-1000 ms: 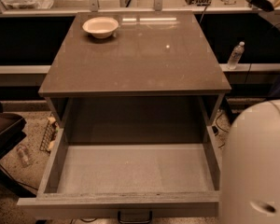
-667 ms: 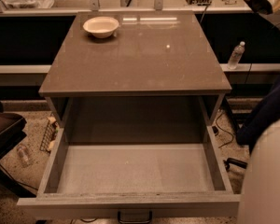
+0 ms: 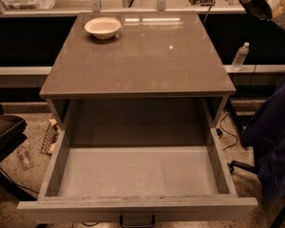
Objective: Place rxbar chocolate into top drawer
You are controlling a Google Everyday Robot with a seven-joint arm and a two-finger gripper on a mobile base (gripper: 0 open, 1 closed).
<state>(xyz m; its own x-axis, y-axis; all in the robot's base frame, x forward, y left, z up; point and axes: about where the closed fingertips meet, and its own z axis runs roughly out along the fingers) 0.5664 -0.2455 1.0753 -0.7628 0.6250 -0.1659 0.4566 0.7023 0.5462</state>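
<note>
The drawer [image 3: 52, 175] stands pulled out toward me under the grey table [image 3: 147, 61], and my gripper is at the top right corner of the camera's view.

My gripper is shut on the chocolate bar, which sticks out of its fingers. The drawer's flat grey bottom shows between thick grey sides, with the dark handle [image 3: 137, 220] at the near edge. A white bowl [image 3: 102, 27] sits at the far left of the tabletop. A water bottle [image 3: 240, 57] stands on a ledge to the right, and dark blue cloth [image 3: 275, 141] hangs at the right edge.
</note>
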